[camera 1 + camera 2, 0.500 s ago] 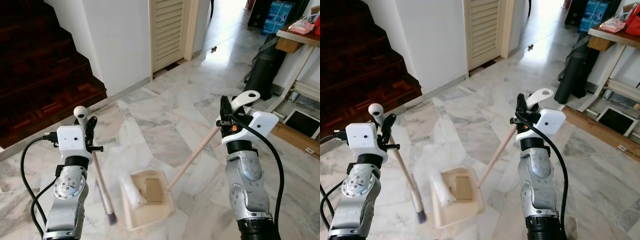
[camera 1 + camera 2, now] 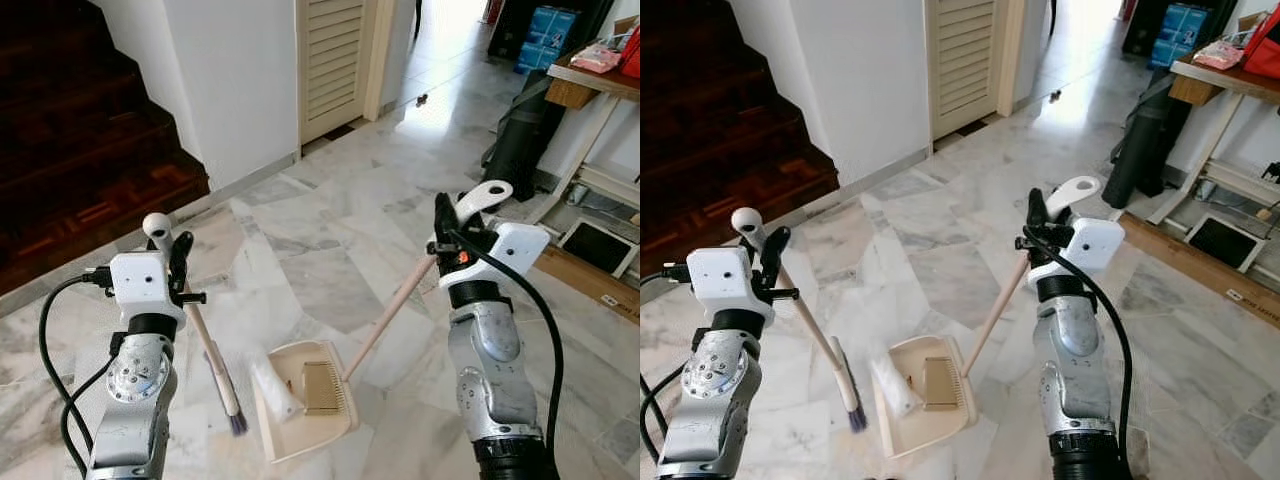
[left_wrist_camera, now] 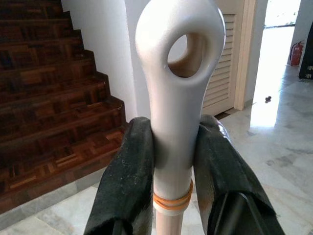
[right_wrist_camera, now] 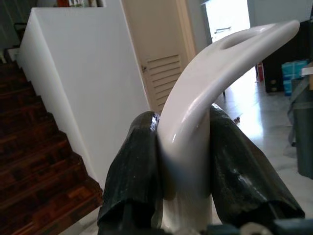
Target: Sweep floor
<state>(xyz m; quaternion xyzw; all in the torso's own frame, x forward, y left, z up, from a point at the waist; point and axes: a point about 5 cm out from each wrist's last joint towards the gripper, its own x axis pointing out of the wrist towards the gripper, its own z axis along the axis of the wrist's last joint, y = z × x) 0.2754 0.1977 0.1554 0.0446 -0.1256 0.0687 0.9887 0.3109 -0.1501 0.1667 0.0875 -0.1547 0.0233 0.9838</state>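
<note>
I see the dustpan [image 2: 300, 410] on the marble floor [image 2: 330, 250], below and between my grippers, holding a white crumpled scrap [image 2: 277, 388]. My right gripper [image 4: 183, 161] pinches the dustpan's handle; my left gripper [image 3: 171, 161] pinches the broom [image 2: 215, 370], bristles just beside the pan.

Two chunky brushed-silver forearms, each with round joint covers dotted with small screws. On top of each sits a boxy white wrist module, then a gripper with two long black fingers, left gripper [image 2: 172, 252] and right gripper [image 2: 447, 222]. Thick black cables loop off both arms. The right wrist has a small orange-red spot, and its arm ends in a black collar.
</note>
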